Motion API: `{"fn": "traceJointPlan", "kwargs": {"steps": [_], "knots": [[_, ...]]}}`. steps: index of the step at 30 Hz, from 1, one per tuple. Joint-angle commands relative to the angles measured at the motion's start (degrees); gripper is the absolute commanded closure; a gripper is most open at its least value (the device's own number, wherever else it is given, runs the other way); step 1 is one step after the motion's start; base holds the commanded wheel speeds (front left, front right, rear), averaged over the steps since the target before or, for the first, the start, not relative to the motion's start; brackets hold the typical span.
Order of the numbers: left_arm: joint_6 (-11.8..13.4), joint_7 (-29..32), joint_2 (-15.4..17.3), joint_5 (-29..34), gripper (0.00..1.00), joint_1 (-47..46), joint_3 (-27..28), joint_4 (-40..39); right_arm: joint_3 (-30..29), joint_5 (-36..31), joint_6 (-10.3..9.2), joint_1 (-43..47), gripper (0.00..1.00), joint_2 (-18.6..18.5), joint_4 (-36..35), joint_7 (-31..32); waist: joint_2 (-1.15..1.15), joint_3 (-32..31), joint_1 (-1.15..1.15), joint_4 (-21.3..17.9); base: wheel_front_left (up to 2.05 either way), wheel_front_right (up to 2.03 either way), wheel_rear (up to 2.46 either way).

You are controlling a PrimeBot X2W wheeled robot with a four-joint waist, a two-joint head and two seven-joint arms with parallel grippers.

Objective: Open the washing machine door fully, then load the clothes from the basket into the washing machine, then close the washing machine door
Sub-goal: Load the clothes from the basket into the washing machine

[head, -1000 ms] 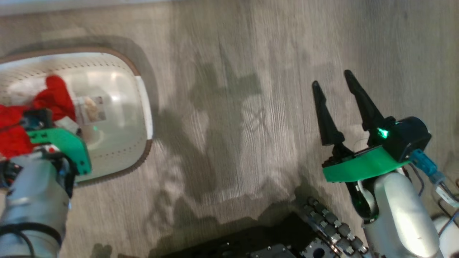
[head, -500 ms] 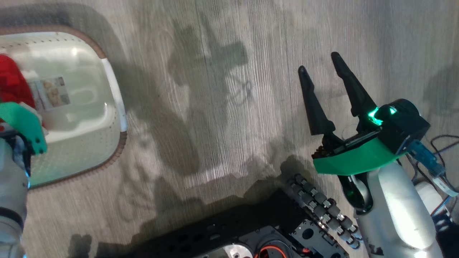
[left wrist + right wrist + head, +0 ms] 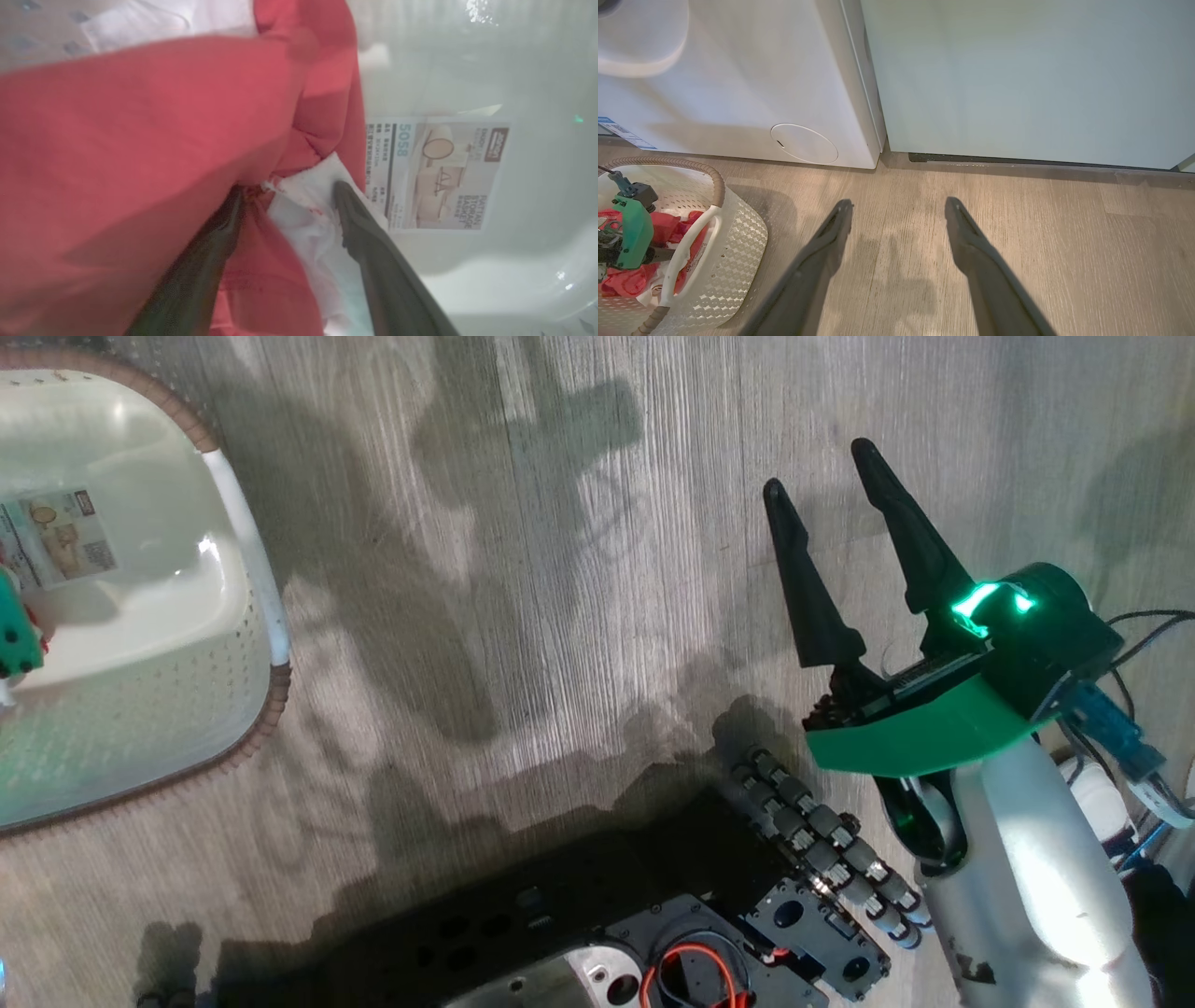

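Closest to you, your right gripper (image 3: 818, 468) hangs over the bare wooden floor (image 3: 560, 616), just ahead of the robot's black base (image 3: 607, 933). Its two dark fingers are spread wide with nothing between them.

Off to its left, well apart, the basket (image 3: 273, 695) sits on the floor. Your left gripper (image 3: 288, 188) is down inside it, jaws apart and fingers pushed into the clothes (image 3: 117, 140). A white piece lies between the fingers and red fabric bulks over one of them; the jaws have not closed on any of it. The paper label (image 3: 439, 172) lies flat on the basket's floor, just beside that white piece.

Beyond the basket stands the washing machine (image 3: 738, 70), its round service flap (image 3: 804, 143) low near its front corner. A pale cabinet (image 3: 1017, 79) stands right beside it.
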Motion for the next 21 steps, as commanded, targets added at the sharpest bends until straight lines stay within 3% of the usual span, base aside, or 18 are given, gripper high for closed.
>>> {"fn": "traceJointPlan", "kwargs": {"steps": [1, 8, 9, 10, 21], "knots": [[-0.2, 0.9, 3.1, 0.2, 0.0, 1.6, 0.4, -0.1, 1.1, 0.3, -0.01, 1.9, 0.0, -0.2, -1.6, -0.5, 0.0, 0.3, -0.01, 0.0, 0.0, 0.0, 0.0], [-1.3, 5.8, 2.8, 0.5, 0.0, 0.7, -1.4, -0.1, 1.1, -0.2, -0.01, 1.7, 0.0, -0.2, -1.9, -0.5, 0.0, 0.8, -0.01, 0.5, 0.0, 0.0, 0.0], [-1.4, 6.4, 2.7, 0.5, 0.38, 0.7, -1.5, -0.1, 1.1, -0.2, -0.01, 1.7, 0.0, -0.2, -1.8, -0.5, 0.0, 0.8, -0.01, 0.5, 0.0, 0.0, 0.0], [-1.4, 6.5, 2.5, 0.5, 1.0, 0.7, -1.6, -0.1, 1.1, -0.3, -0.01, 1.7, 0.0, -0.2, -1.9, -0.5, 0.0, 0.7, -0.01, 0.6, 0.0, 0.0, 0.0], [-1.1, 5.6, 1.4, 0.0, 1.0, 0.9, -2.5, -0.1, 0.7, -0.9, -0.01, 1.5, 0.0, -0.2, -2.4, -0.5, 0.0, 0.3, -0.01, 1.1, 0.0, 0.0, 0.0]]}}
